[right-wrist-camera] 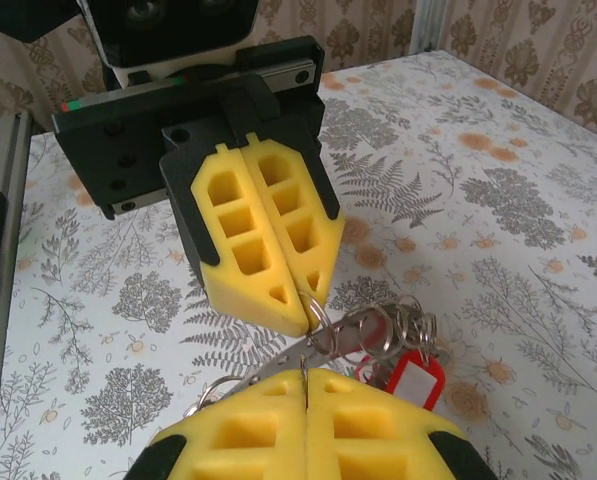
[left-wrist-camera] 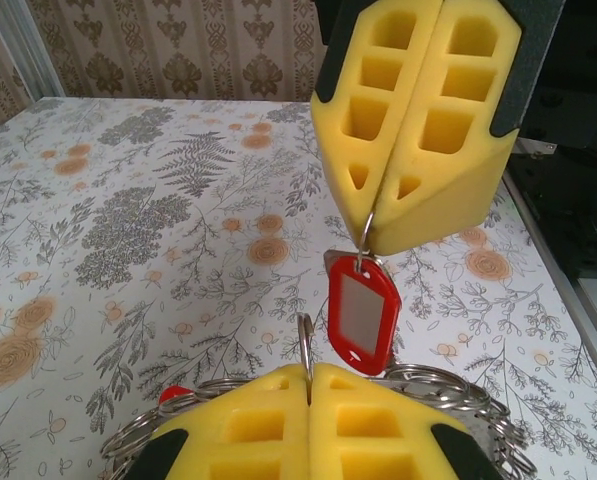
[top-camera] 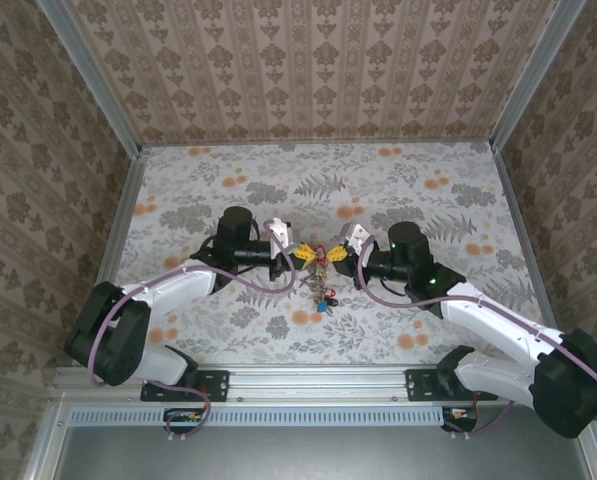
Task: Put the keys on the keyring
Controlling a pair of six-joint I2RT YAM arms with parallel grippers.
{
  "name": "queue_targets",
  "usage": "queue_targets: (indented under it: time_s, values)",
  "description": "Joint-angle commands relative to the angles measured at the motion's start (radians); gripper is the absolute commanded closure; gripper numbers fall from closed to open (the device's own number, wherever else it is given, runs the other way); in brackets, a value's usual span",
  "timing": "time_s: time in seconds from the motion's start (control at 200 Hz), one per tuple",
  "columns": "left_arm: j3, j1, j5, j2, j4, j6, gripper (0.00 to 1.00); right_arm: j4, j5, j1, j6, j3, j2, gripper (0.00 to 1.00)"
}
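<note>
My two grippers meet tip to tip above the middle of the table, the left gripper (top-camera: 298, 255) facing the right gripper (top-camera: 340, 254). A bunch of keys (top-camera: 323, 290) with coloured tags dangles below them. In the left wrist view my left gripper (left-wrist-camera: 309, 372) is shut on the edge of a thin metal ring, the keyring (left-wrist-camera: 305, 340). The right gripper (left-wrist-camera: 370, 240) opposite is shut on a small wire loop carrying a red-tagged key (left-wrist-camera: 363, 312). In the right wrist view the right gripper (right-wrist-camera: 306, 375) pinches that loop. The left gripper (right-wrist-camera: 300, 300) grips the keyring (right-wrist-camera: 318, 305) beside several linked rings (right-wrist-camera: 403, 320) and the red tag (right-wrist-camera: 415, 385).
The table (top-camera: 428, 200) has a grey fern and orange flower pattern and is walled with patterned panels on three sides. An aluminium rail (top-camera: 318, 380) runs along the near edge by the arm bases.
</note>
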Motion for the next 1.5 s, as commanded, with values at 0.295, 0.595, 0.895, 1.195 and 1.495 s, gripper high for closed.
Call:
queue_targets:
  time_s: [0.295,0.595,0.895,1.195,1.495]
  values:
    - [0.021,-0.019,0.015,0.000,0.024,0.000,1.00,0.092,0.042,0.030,-0.006,0.064,0.090,1.00]
    - [0.021,-0.019,0.024,-0.009,0.020,0.013,1.00,0.028,0.240,0.045,-0.024,0.065,0.090,1.00]
    - [0.004,-0.020,0.020,-0.006,0.044,0.017,1.00,-0.021,0.232,0.042,0.033,0.070,0.098,1.00]
    - [-0.005,-0.023,0.008,-0.006,0.057,0.020,1.00,-0.046,0.230,0.022,0.099,0.099,0.118,1.00]
    - [-0.037,-0.039,-0.024,0.005,0.119,0.018,1.00,-0.133,0.174,-0.007,0.174,0.160,0.169,1.00]
